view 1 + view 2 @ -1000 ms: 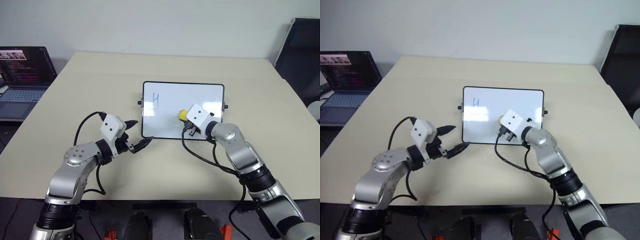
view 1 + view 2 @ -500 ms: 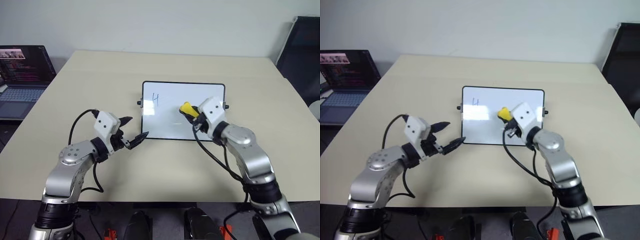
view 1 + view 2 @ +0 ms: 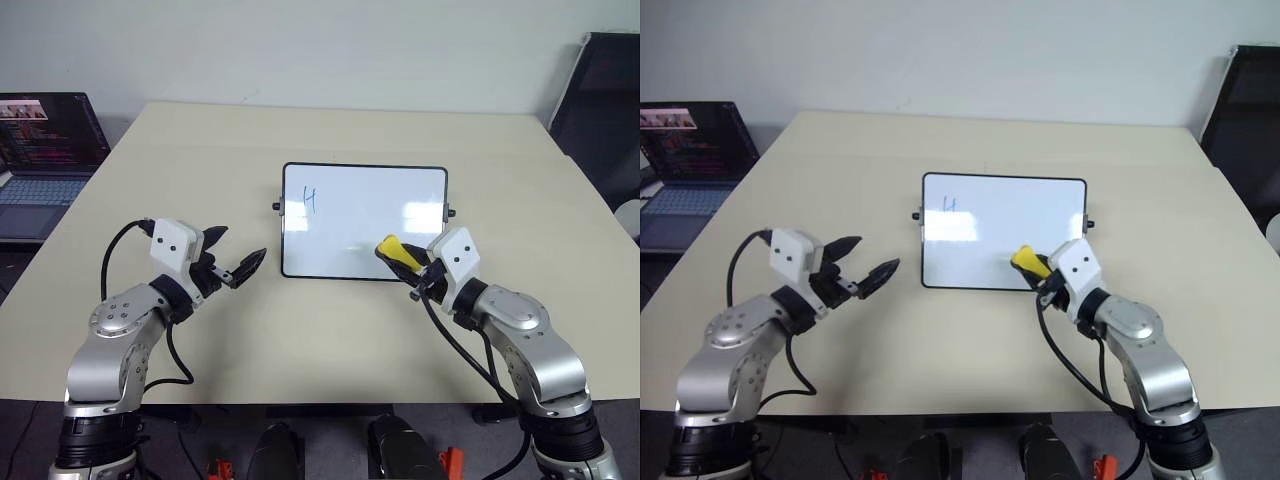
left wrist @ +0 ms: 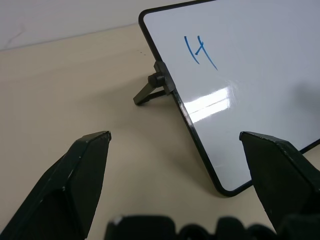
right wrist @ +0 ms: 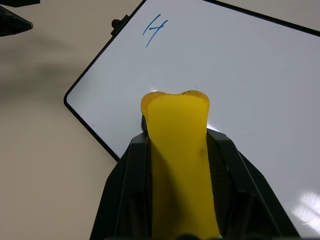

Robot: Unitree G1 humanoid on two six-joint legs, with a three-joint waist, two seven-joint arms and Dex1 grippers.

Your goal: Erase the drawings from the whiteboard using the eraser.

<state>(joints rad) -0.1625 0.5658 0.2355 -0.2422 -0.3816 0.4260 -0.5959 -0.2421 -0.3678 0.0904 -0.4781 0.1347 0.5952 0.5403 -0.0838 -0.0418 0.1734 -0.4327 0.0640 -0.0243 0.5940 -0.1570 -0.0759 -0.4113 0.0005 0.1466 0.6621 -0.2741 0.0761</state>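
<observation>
The whiteboard [image 3: 364, 222] stands tilted in the middle of the table, black-framed. One of the drawings, a blue "H" [image 3: 311, 199], sits near the board's far left corner and shows again as the blue H [image 5: 154, 30]; the rest of the board looks blank. My right gripper [image 3: 405, 259] is shut on the yellow eraser [image 3: 391, 248], held just above the board's near right corner. The eraser [image 5: 180, 150] is squeezed between the black fingers [image 5: 131, 170]. My left gripper [image 3: 238, 252] is open over the table, left of the board's near left corner, holding nothing.
An open laptop [image 3: 45, 160] stands on a side surface past the table's left edge. A dark chair [image 3: 600, 100] is at the far right. A small black stand knob [image 4: 159, 82] juts from the board's left side.
My right gripper pulled the eraser back across the board toward its near right corner. My left gripper drew away to the left of the board.
</observation>
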